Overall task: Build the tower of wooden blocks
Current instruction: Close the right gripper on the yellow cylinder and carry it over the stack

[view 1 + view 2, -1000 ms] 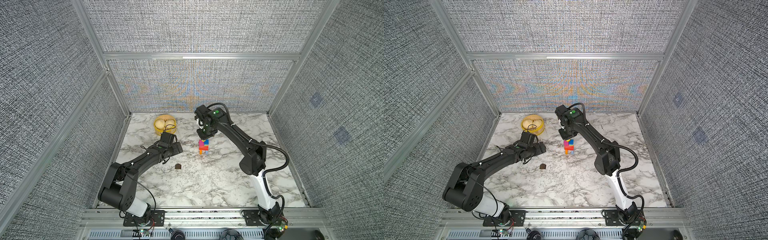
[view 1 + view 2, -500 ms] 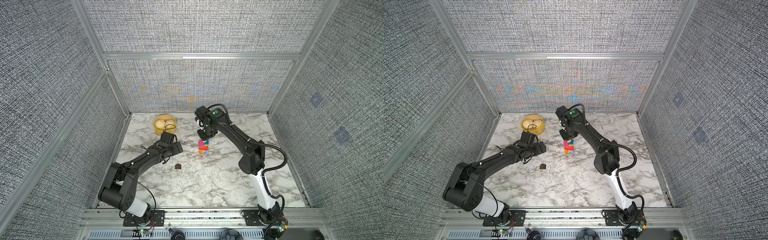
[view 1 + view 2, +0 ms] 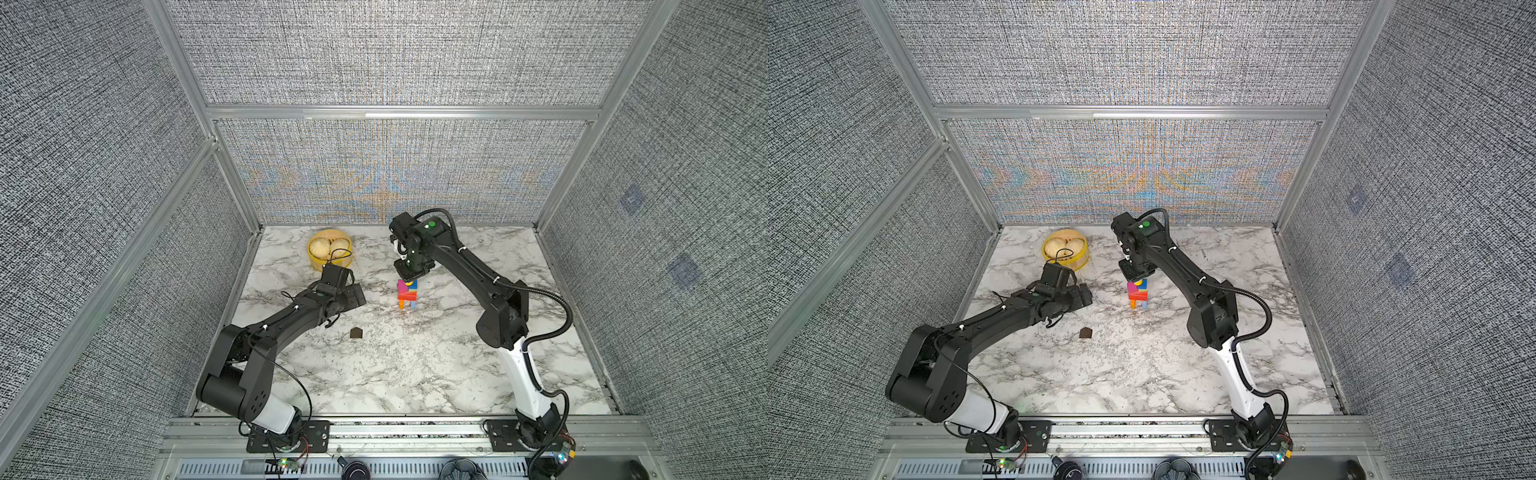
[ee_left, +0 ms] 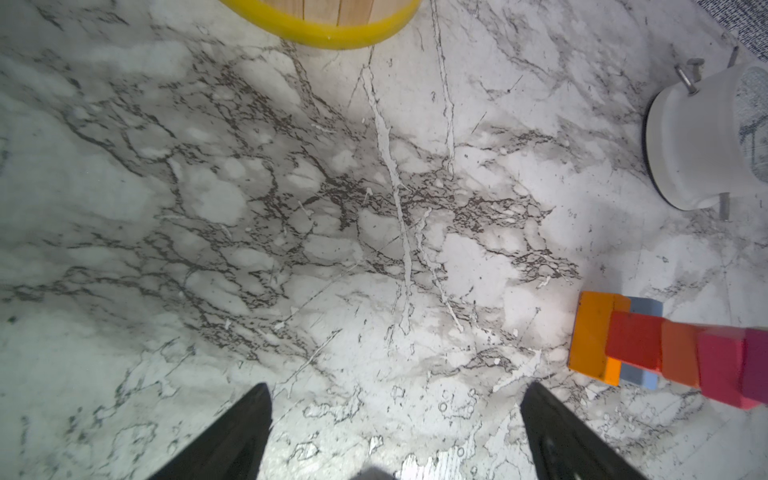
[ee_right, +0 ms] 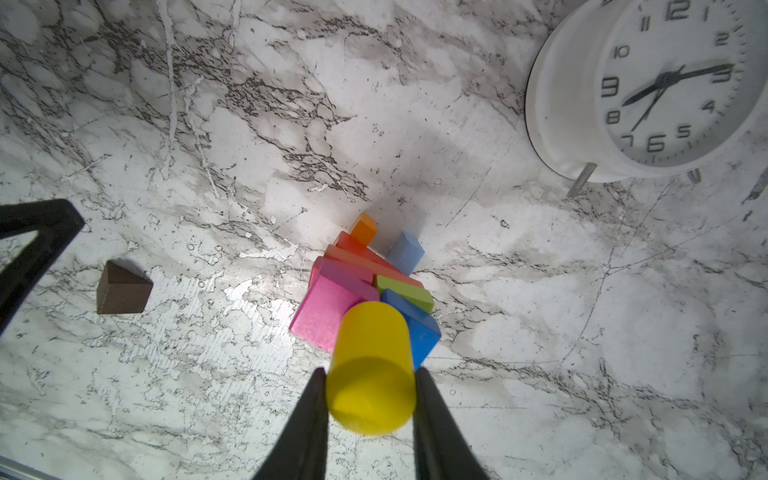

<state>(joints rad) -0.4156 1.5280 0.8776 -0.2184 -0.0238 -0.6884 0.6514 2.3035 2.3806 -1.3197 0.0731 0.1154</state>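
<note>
Lying nearest the front edge of the table (image 3: pixel 415 374), a little left of its middle, the brown house-shaped piece (image 3: pixel 355 332) rests alone on the marble, well apart from everything else. It looks like light, rigid painted wood. The best hold is probably across its two flat parallel faces, since a pinch on the sloped roof would likely squirt it out.

Farther back and toward the table's left edge, the left gripper (image 4: pixel 401 395) hovers low with its fingers spread wide and nothing between them.

Farther still, about midway between the side edges and somewhat closer to the far edge, the tower (image 3: pixel 407 294) stands on one orange and one light-blue leg, with red and orange bricks and then cubes above. It is narrow and its layers sit slightly twisted, so I judge that a small sideways nudge could topple it.

Directly above it, the right gripper (image 5: pixel 370 374) is clamped on the curved sides of the yellow cylinder (image 5: pixel 372 332), which hangs over the pink cube (image 5: pixel 324 316) and blue cube (image 5: pixel 422 332). Whether it touches them I cannot tell. The smooth, round paint may slip or pivot in the pads, so it wants a straight, gentle descent.

Toward the far edge sit the steamer basket (image 3: pixel 1075 262) and the alarm clock (image 5: pixel 623 104).
</note>
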